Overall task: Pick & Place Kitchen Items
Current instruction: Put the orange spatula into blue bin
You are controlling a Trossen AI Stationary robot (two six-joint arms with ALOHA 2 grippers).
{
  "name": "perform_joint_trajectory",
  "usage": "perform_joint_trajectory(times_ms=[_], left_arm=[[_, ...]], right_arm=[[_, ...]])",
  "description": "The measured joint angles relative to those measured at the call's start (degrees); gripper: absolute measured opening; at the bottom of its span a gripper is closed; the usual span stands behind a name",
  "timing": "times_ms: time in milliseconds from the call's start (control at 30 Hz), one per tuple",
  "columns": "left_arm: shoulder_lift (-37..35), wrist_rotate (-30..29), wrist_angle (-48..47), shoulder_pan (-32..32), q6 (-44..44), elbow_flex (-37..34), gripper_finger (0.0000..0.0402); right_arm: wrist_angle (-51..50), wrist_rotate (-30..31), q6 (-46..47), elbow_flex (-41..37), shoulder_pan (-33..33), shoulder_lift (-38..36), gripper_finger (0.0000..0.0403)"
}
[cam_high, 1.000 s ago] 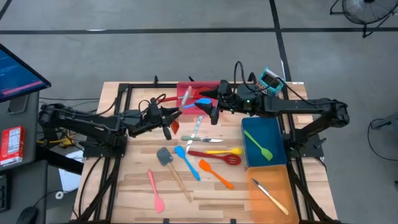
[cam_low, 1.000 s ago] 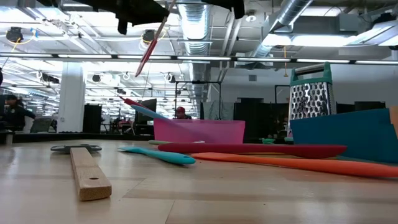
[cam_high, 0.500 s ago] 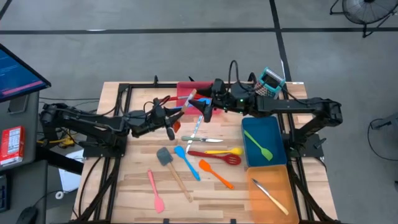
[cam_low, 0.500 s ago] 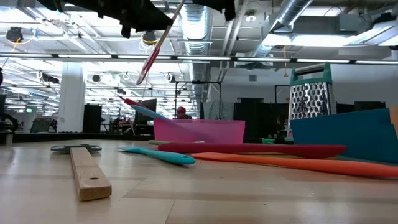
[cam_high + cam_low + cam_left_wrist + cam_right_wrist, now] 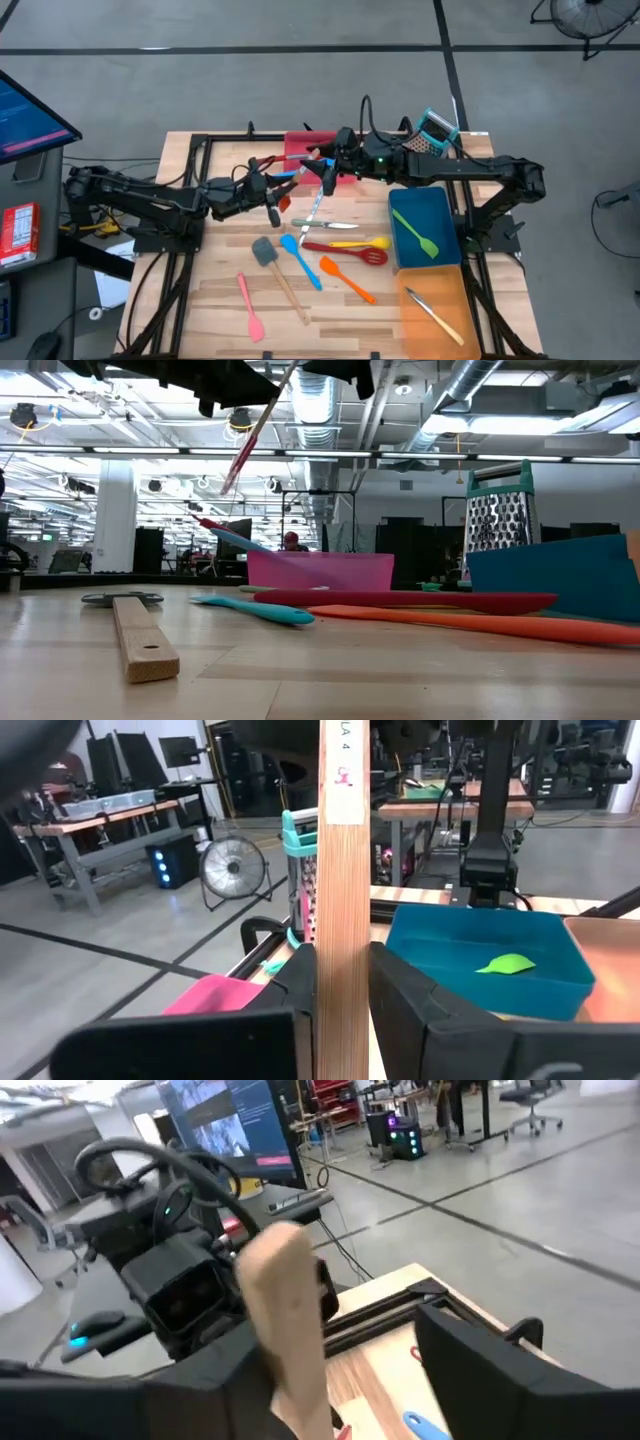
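Observation:
A spatula (image 5: 288,168) with a wooden handle and a red blade (image 5: 238,464) hangs tilted above the table's far middle. My left gripper (image 5: 276,188) is shut on its handle. My right gripper (image 5: 320,166) faces the left one. It is open, and its fingers stand on either side of the handle's free end (image 5: 288,1305). Several more kitchen items lie on the table's middle: a blue spatula (image 5: 300,260), a red slotted turner (image 5: 352,252), an orange spatula (image 5: 348,279), a pink one (image 5: 250,306) and silver cutlery (image 5: 318,205). My left gripper pinches the wooden handle (image 5: 340,950) between its two fingers. The fingers come level from the table's left and lie across the handle. The spatula is lifted clear and tilted, blade end lower. Whether my right gripper touches the handle's end, I cannot tell.
A pink-red tray (image 5: 303,140) stands at the far middle. At the right are a blue tray (image 5: 440,215) holding a green spatula and an orange tray (image 5: 455,295) holding one utensil. A box grater (image 5: 436,130) stands at the far right. A grey wooden-handled spatula (image 5: 278,275) lies near the middle.
My right gripper has moved toward the table's left, up to the free end of the handle that my left gripper holds. The spatula has stayed lifted and tilted.

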Motion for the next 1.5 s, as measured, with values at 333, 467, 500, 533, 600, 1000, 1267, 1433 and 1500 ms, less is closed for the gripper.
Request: perform_joint_trajectory(times_ms=[333, 467, 500, 533, 600, 1000, 1267, 1433, 1500], left_arm=[[0.0, 2.7, 0.6, 0.0, 0.0, 0.0, 0.0039], [0.0, 2.9, 0.9, 0.0, 0.0, 0.0, 0.0033], [0.0, 2.8, 0.9, 0.0, 0.0, 0.0, 0.0032], [0.0, 2.8, 0.9, 0.0, 0.0, 0.0, 0.0031], [-0.1, 2.6, 1.2, 0.0, 0.0, 0.0, 0.003], [-5.9, 2.5, 4.6, -1.8, -5.2, 0.0, 0.0069], [-12.5, 2.4, 4.5, -1.8, -9.3, 0.0, 0.0078], [-14.6, 2.4, 4.5, -1.8, -13.2, 0.0, 0.0077], [-15.1, 2.4, 4.6, -1.8, -15.4, 0.0, 0.0077]], right_arm=[[-1.1, -7.3, 3.7, 0.0, -1.5, -0.2, 0.0015], [-1.1, -7.3, 4.9, 0.0, -1.5, -0.2, 0.001], [-1.1, -7.3, 5.0, 0.0, -1.5, -0.2, 0.0008], [-1.3, -7.3, 5.0, 0.0, -1.5, -0.2, 0.0007], [-2.3, -7.4, 5.2, -0.1, -1.4, -0.7, 0.0007], [-20.6, -7.1, 9.3, -0.1, -5.7, -13.5, 0.0005], [-41.8, -7.4, 14.3, -0.1, -9.6, -21.0, 0.0005], [-54.1, -11.9, 18.1, -0.1, -11.0, -23.4, 0.0005], [-56.5, -13.2, 20.1, -0.1, -11.3, -23.8, 0.0005]])
